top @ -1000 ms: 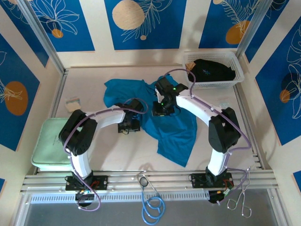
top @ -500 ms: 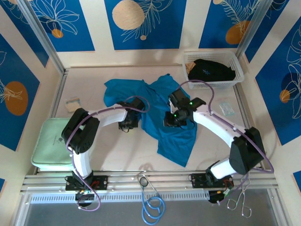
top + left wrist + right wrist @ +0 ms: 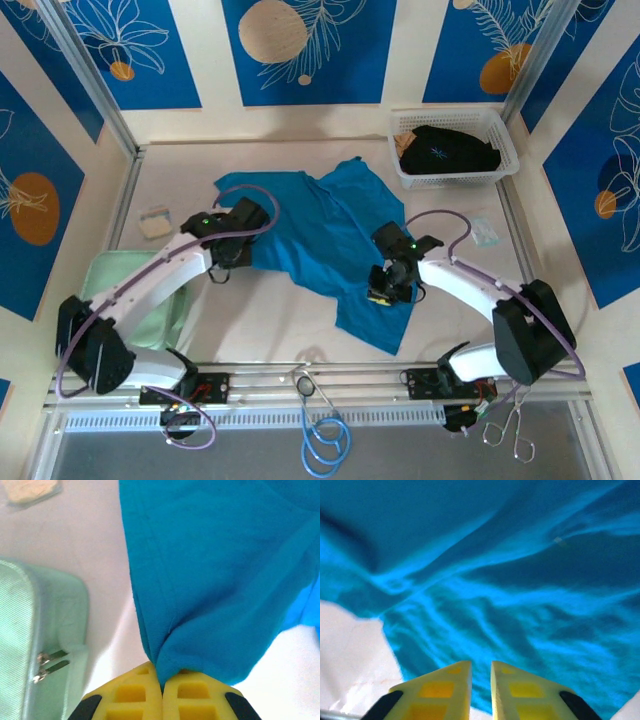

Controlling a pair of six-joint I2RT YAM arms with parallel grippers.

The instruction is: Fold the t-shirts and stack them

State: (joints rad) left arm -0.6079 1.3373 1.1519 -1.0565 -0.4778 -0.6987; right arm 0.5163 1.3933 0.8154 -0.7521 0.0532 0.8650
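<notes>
Teal t-shirt (image 3: 320, 235) lies crumpled and unfolded mid-frame on the table (image 3: 270, 330) in the top view; black t-shirt (image 3: 445, 150) sits in the white basket (image 3: 505, 140), upper right

Left gripper (image 3: 161, 672) is clamped on the teal shirt's left edge, a thin fold caught right at the fingertips. Right gripper (image 3: 481, 667) sits over the lower right part of the shirt, jaws nearly together with a narrow gap; can't tell if cloth is caught

Risk: the left pinch is shallow, so a hard pull could slip it out. The right may close on a wrinkle or on two layers and drag the shirt into a bunch

Left wrist view shows the pinch plus zip pulls on the green pad (image 3: 35, 645), lower left. Top view gives the whole layout and both arms, left gripper (image 3: 233, 258) and right gripper (image 3: 382, 292), and the right jaws' yellow pads
</notes>
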